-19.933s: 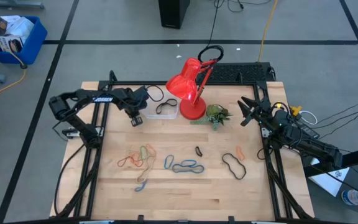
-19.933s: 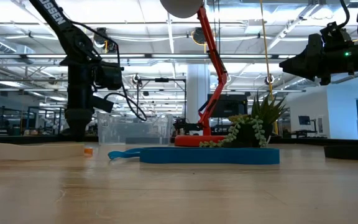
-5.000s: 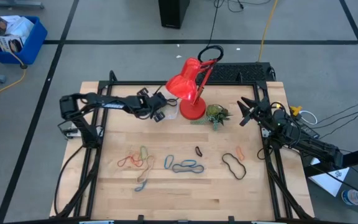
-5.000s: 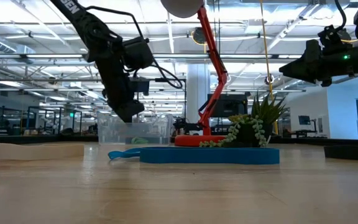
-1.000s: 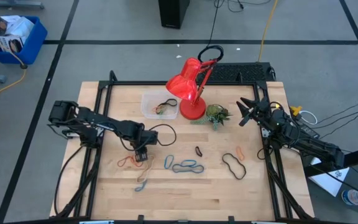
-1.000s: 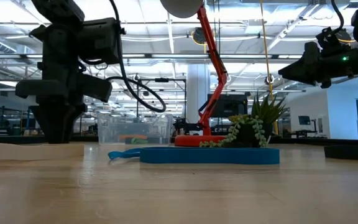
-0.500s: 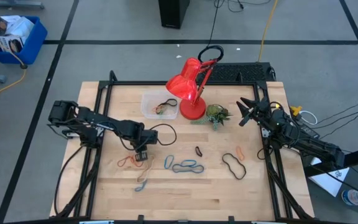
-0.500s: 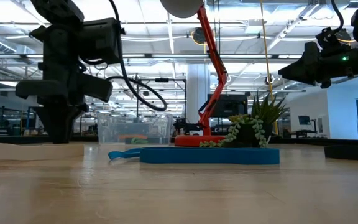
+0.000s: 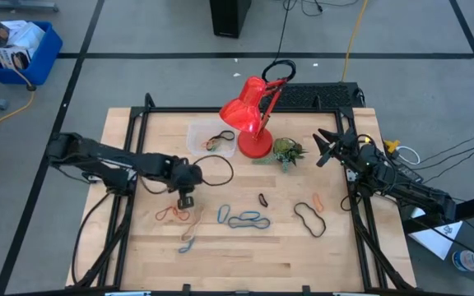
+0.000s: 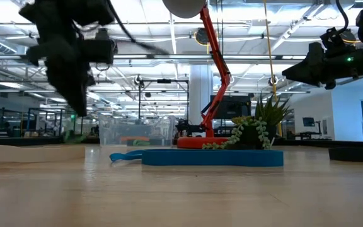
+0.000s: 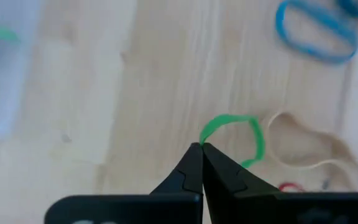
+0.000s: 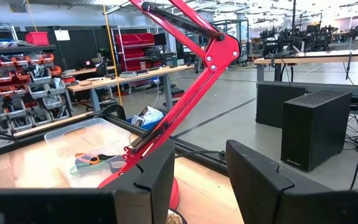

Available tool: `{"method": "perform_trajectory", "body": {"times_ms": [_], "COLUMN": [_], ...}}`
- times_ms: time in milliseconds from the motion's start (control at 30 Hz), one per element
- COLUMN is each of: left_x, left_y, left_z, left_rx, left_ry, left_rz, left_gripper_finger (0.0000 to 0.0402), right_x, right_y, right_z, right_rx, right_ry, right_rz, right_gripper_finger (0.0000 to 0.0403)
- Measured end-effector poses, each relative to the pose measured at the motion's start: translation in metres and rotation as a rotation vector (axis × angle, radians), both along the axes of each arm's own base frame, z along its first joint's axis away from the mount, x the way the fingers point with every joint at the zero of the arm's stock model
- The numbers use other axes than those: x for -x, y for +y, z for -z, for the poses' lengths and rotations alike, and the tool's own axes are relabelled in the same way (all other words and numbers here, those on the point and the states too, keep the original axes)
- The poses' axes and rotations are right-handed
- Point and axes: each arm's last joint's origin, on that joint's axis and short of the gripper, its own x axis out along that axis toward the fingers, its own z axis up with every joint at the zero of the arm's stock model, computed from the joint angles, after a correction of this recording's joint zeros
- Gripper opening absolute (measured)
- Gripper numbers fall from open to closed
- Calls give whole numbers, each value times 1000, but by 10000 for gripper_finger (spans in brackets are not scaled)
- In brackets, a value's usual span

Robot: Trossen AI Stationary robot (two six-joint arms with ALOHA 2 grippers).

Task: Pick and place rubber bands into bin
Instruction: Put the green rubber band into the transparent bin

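My left gripper [image 9: 185, 200] is over the table's left middle, tipped steeply down and shut on a green rubber band [image 11: 257, 134]. More rubber bands lie flat on the wood: an orange-red one [image 9: 171, 215], blue ones [image 9: 245, 219], a black one [image 9: 309, 219], a small orange one [image 9: 318, 201] and a tan one [image 11: 303, 163]. The clear bin [image 9: 194, 131] stands at the far side beside the lamp base, with a few bands in it. At the table's right edge, my right gripper [image 9: 323, 148] is held level and open, holding nothing. My left gripper pinches the green rubber band at one end of its loop [image 11: 205, 135], between the very tips of its two fingers. The fingers come from above, slanting steeply down. The remainder of the loop stands out past the tips, over the wood.
A red desk lamp [image 9: 249, 115] and a small green plant [image 9: 286, 152] stand at the far middle, right of the bin. Black frame rails run along the table's left and right sides. Bare wood lies along the near edge.
My left gripper has shut on the green rubber band and then risen from the table, tipping a little less steeply. The band has come up with it, away from the orange and tan bands.
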Motion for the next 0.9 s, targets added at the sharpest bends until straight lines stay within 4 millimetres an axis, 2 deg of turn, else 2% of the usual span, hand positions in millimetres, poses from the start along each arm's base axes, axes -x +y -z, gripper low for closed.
{"method": "perform_trajectory", "body": {"times_ms": [333,500,633,900], "left_x": [41,53,56,51], "left_y": [12,17,20,37], "left_z": [-70,-98,-110,-117], "left_rx": [-272,-353,-366,-400], "left_ry": [-393,-629,-732,-797], "left_rz": [-214,-346,-372,-479], "left_gripper_finger": [1,1,1,1], "right_x": [0,0,0,0], "right_y": [0,0,0,0], "right_z": [0,0,0,0], "right_rx": [0,1,1,1], "right_ry": [-1,-2,-2,-3], "right_rz": [0,1,1,0], "right_gripper_finger": [141,141,141,141]}}
